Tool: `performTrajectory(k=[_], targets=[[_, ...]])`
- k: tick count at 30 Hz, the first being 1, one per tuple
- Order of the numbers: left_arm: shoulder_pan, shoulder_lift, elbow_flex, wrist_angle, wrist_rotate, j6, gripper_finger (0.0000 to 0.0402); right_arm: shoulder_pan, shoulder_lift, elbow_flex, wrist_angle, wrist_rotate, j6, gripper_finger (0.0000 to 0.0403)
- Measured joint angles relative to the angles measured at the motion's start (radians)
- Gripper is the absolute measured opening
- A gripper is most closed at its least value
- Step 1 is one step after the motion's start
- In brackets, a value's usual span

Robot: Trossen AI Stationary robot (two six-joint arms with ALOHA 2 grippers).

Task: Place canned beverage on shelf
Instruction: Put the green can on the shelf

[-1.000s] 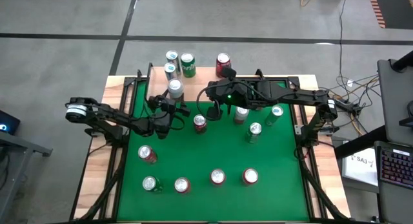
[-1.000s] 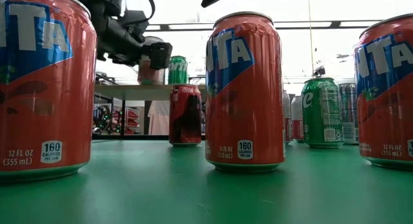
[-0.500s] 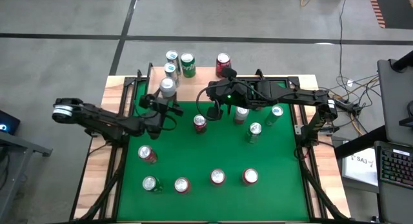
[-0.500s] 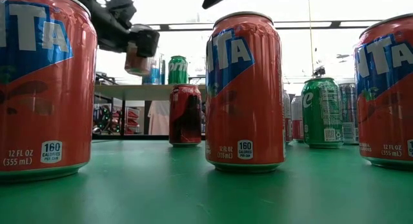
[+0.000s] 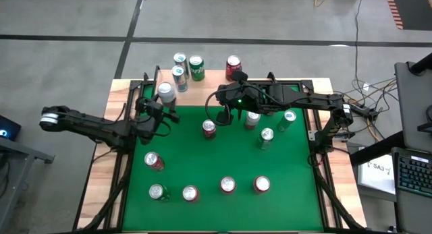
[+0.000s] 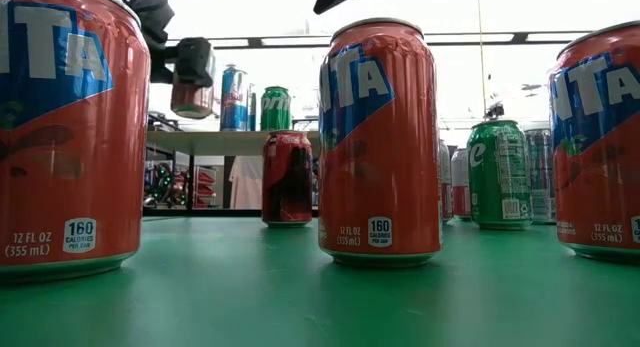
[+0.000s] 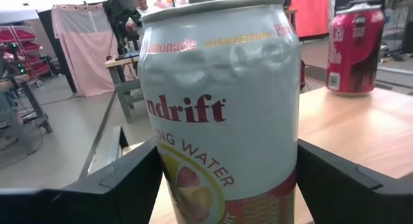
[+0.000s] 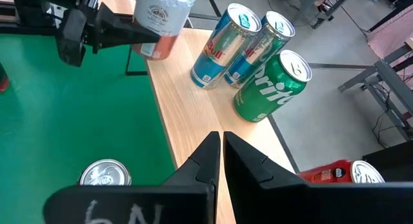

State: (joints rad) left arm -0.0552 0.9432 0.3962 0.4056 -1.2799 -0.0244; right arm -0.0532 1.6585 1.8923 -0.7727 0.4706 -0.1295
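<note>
Pale Spindrift can (image 5: 165, 92) sitting upright, long axis vertical, lid facing up, pinched from both sides by the left gripper (image 5: 159, 107). Held in the air over the left end of the light-wood shelf (image 5: 212, 77), just beside the two slim blue-and-silver cans (image 5: 179, 67) and the green Sprite can (image 5: 196, 67). In the low view, bottom of the can (image 6: 191, 90) clearly hanging above the board (image 6: 232, 136), not touching. Fingers (image 7: 122, 179) spread wide and pressed against the can wall (image 7: 222, 114) on either side.

Compared with a second back: can and gripper shifted left and slightly up. Everything else in the same spots.

Right gripper (image 5: 223, 117) parked over the far middle of the table, near a red can (image 5: 209, 128), fingers (image 8: 205, 161) pressed together, holding nothing. Red can (image 5: 233, 65) further along the shelf on the right side.
</note>
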Motion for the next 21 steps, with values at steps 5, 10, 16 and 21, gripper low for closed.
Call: performTrajectory(k=[5, 10, 16, 21], targets=[[0.020, -0.004, 0.000, -0.092, -0.002, -0.093, 0.0295, 0.000, 0.001, 0.000, 0.000, 0.000, 0.005, 0.0012], [0.056, 0.020, 0.000, -0.138, -0.001, -0.172, 0.0295, 0.000, 0.002, 0.000, 0.004, 0.000, 0.005, 0.0012], [0.114, 0.039, 0.000, -0.137, -0.003, -0.197, 0.0295, 0.000, 0.002, 0.000, 0.007, 0.000, 0.005, 0.0012], [0.143, 0.051, 0.000, -0.133, -0.004, -0.210, 0.0298, 0.000, 0.002, 0.000, 0.007, 0.000, 0.005, 0.0012]])
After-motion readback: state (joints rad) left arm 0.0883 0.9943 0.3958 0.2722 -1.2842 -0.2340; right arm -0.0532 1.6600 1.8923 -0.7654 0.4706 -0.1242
